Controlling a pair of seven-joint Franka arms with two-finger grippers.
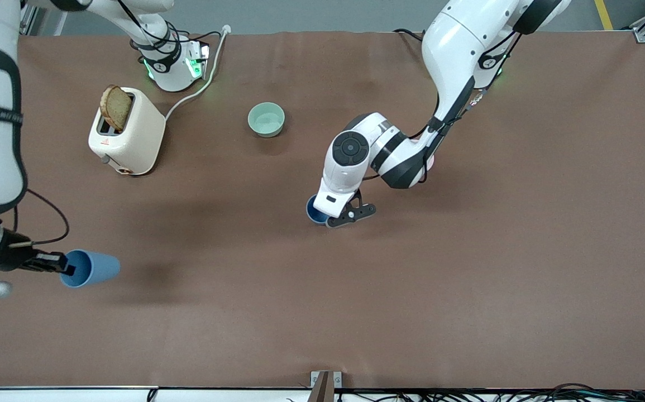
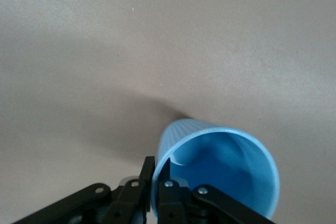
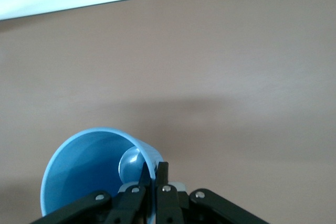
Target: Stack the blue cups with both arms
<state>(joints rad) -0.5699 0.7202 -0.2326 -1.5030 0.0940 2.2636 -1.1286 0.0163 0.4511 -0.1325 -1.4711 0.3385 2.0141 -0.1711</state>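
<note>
Two small blue plastic cups (image 1: pixel 90 268) (image 1: pixel 314 211), one mint-green bowl (image 1: pixel 266 119), one cream toaster (image 1: pixel 127 132), one bread slice (image 1: pixel 116 107).

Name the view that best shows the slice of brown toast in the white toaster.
The front view: the brown toast slice stands up out of the white toaster. Neither wrist view shows it; each shows only a blue cup.
</note>
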